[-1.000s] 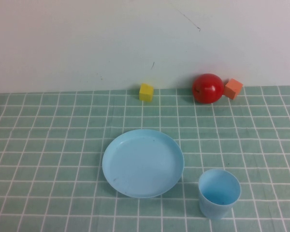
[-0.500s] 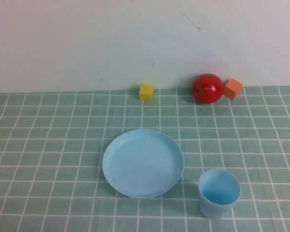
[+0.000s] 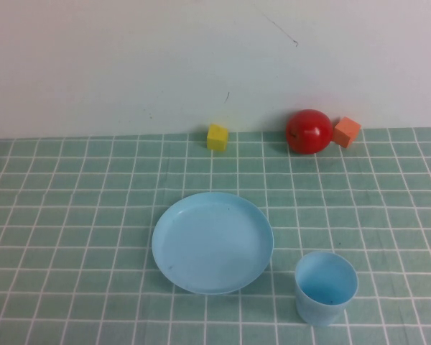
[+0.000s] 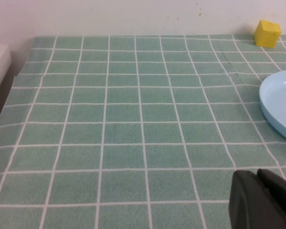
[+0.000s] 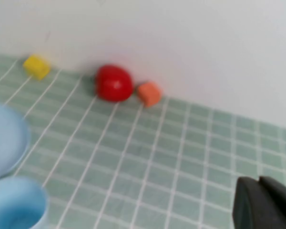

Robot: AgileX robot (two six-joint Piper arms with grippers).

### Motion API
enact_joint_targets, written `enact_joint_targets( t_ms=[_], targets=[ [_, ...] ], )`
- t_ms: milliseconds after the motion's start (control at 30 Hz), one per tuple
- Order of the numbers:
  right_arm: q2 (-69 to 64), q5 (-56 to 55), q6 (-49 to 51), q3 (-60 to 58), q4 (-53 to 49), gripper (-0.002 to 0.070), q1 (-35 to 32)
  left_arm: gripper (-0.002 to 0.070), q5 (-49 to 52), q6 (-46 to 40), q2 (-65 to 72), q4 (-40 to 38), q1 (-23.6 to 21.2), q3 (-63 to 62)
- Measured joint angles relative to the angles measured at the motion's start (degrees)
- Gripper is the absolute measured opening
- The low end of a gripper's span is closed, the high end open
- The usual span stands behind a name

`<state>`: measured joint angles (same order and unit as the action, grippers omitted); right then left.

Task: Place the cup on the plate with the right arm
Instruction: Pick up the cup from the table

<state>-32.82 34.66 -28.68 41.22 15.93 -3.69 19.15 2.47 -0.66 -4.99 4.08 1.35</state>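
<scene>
- The cup [image 3: 326, 287] is standing upright on the green checked tablecloth [image 3: 72, 215], mouth up, near the front edge of the table and on the robot's right.
- The plate [image 3: 212, 242] is lying flat on the cloth just to the left of the cup and a little farther back; a narrow strip of cloth is showing between them, so they are sitting apart.
- Nothing is lying on the plate, and the cup is not yet on it.
- A yellow block [image 3: 217, 136] is sitting at the far edge of the cloth, against the white wall [image 3: 129, 57], behind the plate.
- A red ball [image 3: 308, 131] is resting at the wall farther to the right, with an orange block [image 3: 346, 131] just beside it on its right, tilted on an edge.
- Neither arm is showing in the high view.
- The left gripper [image 4: 262, 200] is showing only as a dark shape in a corner of the left wrist view, hanging over bare cloth well apart from the cup, with the plate's rim near it; whether its pincer is wide or narrow I cannot tell.
- The right gripper [image 5: 262, 202] is likewise showing only as a dark shape in a corner of the right wrist view, over the cloth well away from the cup; I cannot tell the state of its pincer, and it is holding nothing that shows.
</scene>
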Motion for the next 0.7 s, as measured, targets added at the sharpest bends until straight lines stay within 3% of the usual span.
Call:
enact_joint_targets(
  t_ms=[167, 300, 467, 700],
  targets=[
    [-15.3, 16.0, -16.6, 7.4, 12.0, -0.0003, 0.0, -0.0003, 0.0, 0.0, 0.0, 0.0, 0.0, 0.0],
    [-31.0, 26.5, -19.4, 14.0, 13.9, -0.0003, 0.2, -0.0003, 0.0, 0.0, 0.0, 0.0, 0.0, 0.0],
    [-43.7, 26.4, -19.9, 20.5, 12.1, -0.0003, 4.3, -0.0003, 0.0, 0.0, 0.0, 0.0, 0.0, 0.0],
    [-51.9, 23.1, -18.0, 25.9, -0.2, -0.0002, 18.4, -0.0003, 0.0, 0.0, 0.0, 0.0, 0.0, 0.0]
  ],
)
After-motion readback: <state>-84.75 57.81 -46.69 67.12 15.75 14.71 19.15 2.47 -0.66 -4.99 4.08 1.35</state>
